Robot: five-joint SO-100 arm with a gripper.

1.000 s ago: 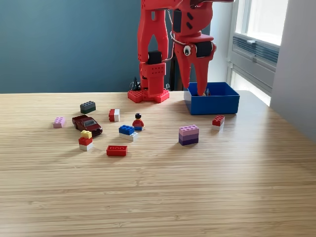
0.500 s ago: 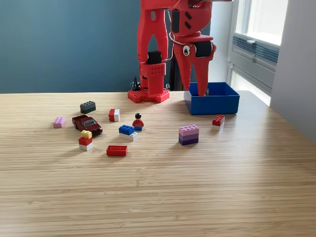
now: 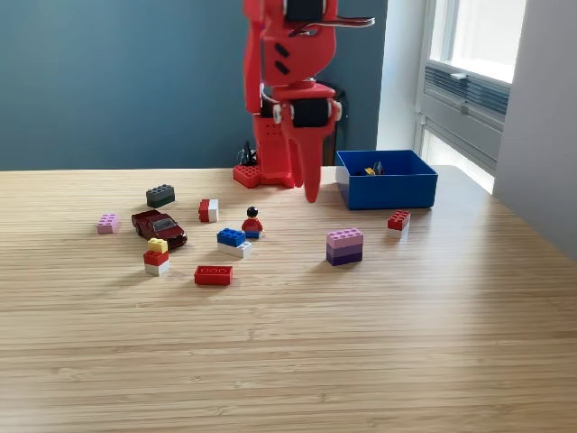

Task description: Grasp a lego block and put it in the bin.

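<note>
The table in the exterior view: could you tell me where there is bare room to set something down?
The whole near half of the table, in front of the red brick and purple stack, is bare. It is crowded between the pink brick and the bin.

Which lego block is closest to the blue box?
The little red and white block, just in front of the blue bin near its right corner in the exterior view. The purple stack and all the others sit farther away.

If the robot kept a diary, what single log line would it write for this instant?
arm: above table, beside bin | gripper: pointing down, holding nothing visible | bin: small pieces inside | nearest loose item: minifigure
</note>
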